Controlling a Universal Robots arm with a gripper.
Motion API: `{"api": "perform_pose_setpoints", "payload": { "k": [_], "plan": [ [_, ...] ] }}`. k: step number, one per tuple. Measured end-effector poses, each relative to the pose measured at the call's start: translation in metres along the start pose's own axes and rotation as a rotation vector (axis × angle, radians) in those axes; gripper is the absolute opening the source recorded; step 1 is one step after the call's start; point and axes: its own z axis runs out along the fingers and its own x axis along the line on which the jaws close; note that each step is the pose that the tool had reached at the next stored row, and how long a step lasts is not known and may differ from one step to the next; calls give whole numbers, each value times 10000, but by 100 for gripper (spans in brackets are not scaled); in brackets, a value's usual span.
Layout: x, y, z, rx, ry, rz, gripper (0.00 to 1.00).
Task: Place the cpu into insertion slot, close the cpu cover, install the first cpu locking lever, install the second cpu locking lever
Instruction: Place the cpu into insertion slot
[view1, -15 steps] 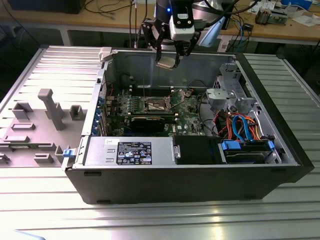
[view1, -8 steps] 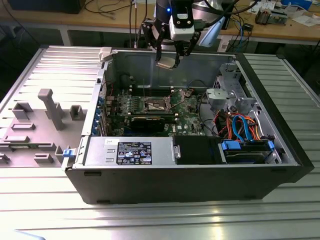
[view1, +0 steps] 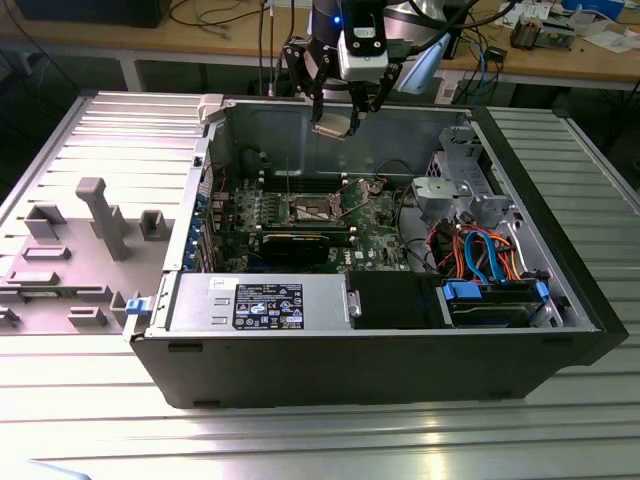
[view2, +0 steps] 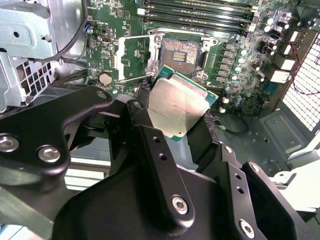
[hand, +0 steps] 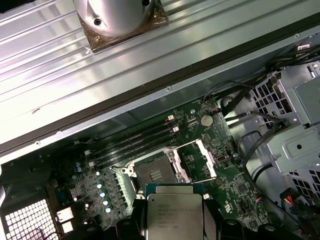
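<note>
The cpu (view2: 177, 107) is hanging in the air, its dull silver top facing both wrist cameras and its green edge showing around the metal. The pincer (view2: 175, 116) is pinching it by two opposite edges, one black finger (view2: 145, 102) pressing on each side. It is sitting well above the insertion slot (view2: 181, 52) and is not touching the board. In the exterior view it is hovering up near the rim of the far case wall. The insertion slot is lying bare, its dark pin field exposed inside the silvery rim. The cpu cover (view2: 132, 57) is standing swung open just beside the slot, with green board showing through its square window. The long narrow memory slots (view2: 200, 11) are running in parallel rows on the slot's other side, away from the pincer. A round coin battery (view2: 105, 78) is sitting on the board beyond the open cover. In the exterior view a long black expansion card (view1: 295, 245) is lying just in front of the slot. The whole open computer case (view1: 350, 355) is resting on its side on the ribbed metal desk (view1: 300, 440). A grey plastic fixture (view1: 100, 215) is standing on the desk, far off toward the exterior view's left of the slot.
</note>
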Motion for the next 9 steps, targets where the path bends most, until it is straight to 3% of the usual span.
{"api": "perform_pose_setpoints", "payload": {
  "k": [9],
  "plan": [
    [0,0,0,0,0,4,55]
  ]
}}
